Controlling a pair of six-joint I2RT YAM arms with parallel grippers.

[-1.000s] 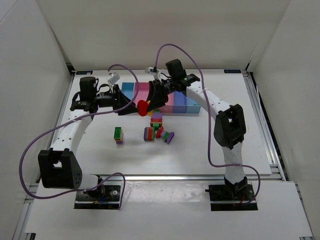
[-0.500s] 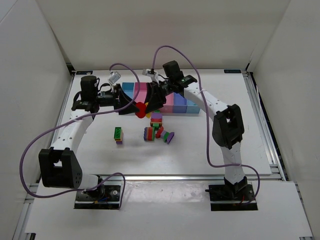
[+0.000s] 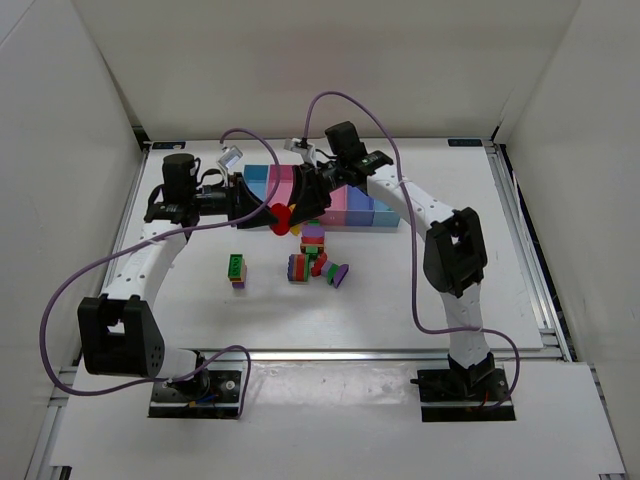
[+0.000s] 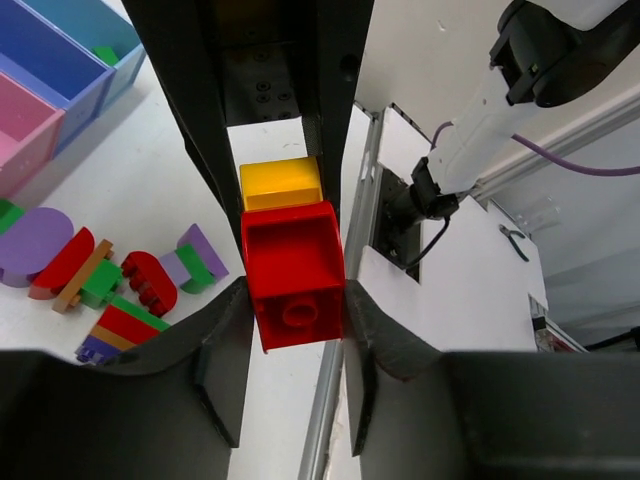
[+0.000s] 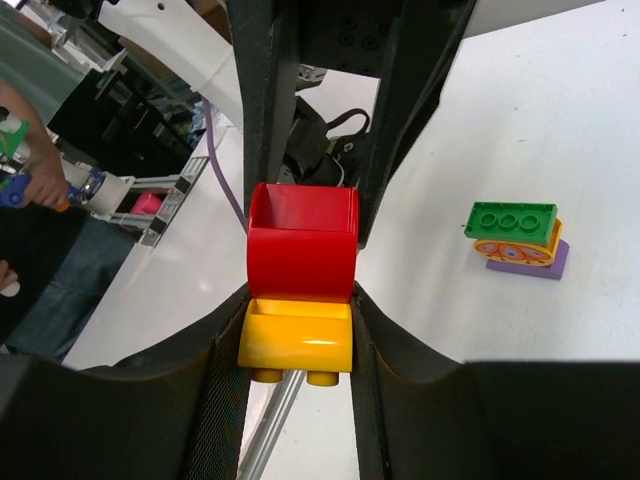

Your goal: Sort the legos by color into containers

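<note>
A red lego (image 3: 283,217) joined to a yellow lego (image 4: 282,185) hangs in the air in front of the containers tray (image 3: 386,213). My left gripper (image 4: 293,310) is shut on the red lego (image 4: 293,275), its pads pressed on both sides. From the opposite side my right gripper (image 5: 296,345) is shut on the yellow lego (image 5: 296,338), with the red lego (image 5: 303,240) sticking out beyond it. In the top view the left gripper (image 3: 262,207) and right gripper (image 3: 301,199) meet at this pair.
A cluster of red, green, purple and orange legos (image 3: 315,256) lies on the table just below the held pair. A green-topped stack (image 3: 236,270) stands apart to the left. One green piece (image 4: 105,55) lies in a blue compartment. The table's metal edge rail (image 4: 335,400) runs behind the held pair in the left wrist view.
My left gripper has gone from open around the red lego to shut on it. The right gripper stayed shut on the yellow lego; both arms barely shifted.
</note>
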